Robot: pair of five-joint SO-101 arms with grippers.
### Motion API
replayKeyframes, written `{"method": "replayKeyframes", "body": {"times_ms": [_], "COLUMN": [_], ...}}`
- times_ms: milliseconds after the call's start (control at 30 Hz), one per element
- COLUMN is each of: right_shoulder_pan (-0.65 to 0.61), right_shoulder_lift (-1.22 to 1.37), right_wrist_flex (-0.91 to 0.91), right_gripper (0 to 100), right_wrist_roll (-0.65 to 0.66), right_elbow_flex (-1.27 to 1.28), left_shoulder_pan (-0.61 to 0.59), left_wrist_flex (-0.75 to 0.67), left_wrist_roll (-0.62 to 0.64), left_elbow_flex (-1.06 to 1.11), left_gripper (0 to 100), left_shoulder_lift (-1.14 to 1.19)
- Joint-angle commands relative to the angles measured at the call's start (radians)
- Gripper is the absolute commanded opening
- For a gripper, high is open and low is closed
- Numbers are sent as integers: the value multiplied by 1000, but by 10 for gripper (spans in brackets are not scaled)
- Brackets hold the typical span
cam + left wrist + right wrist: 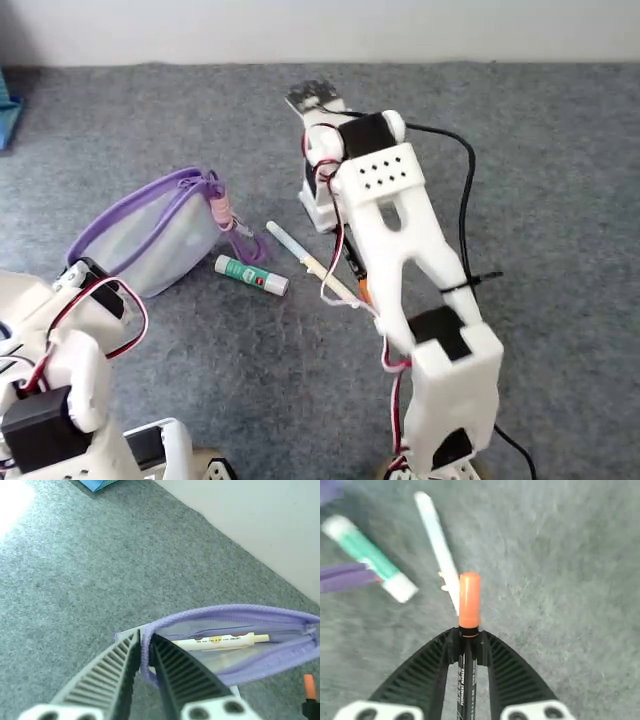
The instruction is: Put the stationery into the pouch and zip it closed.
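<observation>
Pincers, both loaded. My right pincer was clenched on a marker: slim black barrel wedged between the ribbed black fingers, with a smooth orange cap poking out past the tips. It hung above the grey carpet, a short, nubby pile, with the cap close to one end of a white pen, a thin plain stick lying flat.

Just beside that pen lay a glue stick, a round tube with a green body and white ends. It sat right next to the pouch's open end.

My left pincer was clamped on the pouch, jaws pinched tight over its purple fabric rim at the far end from the zip pull, a pink tab. The pouch had see-through, slightly glossy walls with purple zip trim and a gaping mouth. It was held up by its rim at one end. Inside it was a cream pen, lengthwise along the lower wall.
</observation>
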Motion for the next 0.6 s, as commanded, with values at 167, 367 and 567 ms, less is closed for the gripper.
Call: {"method": "replayKeyframes", "body": {"times_ms": [167, 367, 567], "right_shoulder_pan": [-188, -334, -453], "right_shoulder_lift": [-331, -512, -608], "right_wrist_flex": [25, -140, -472], "right_gripper": [8, 8, 8], "right_wrist_roll": [-72, -196, -117], "right_elbow_flex": [-3, -3, -3], "left_shoulder_pan": [-8, -8, -8], "left_wrist_flex": [2, 2, 0], "left_wrist_roll": [11, 11, 11], "left_elbow_flex": [5, 5, 5], "left_gripper": [13, 13, 13], "left_shoulder_lift": [17, 17, 17]}}
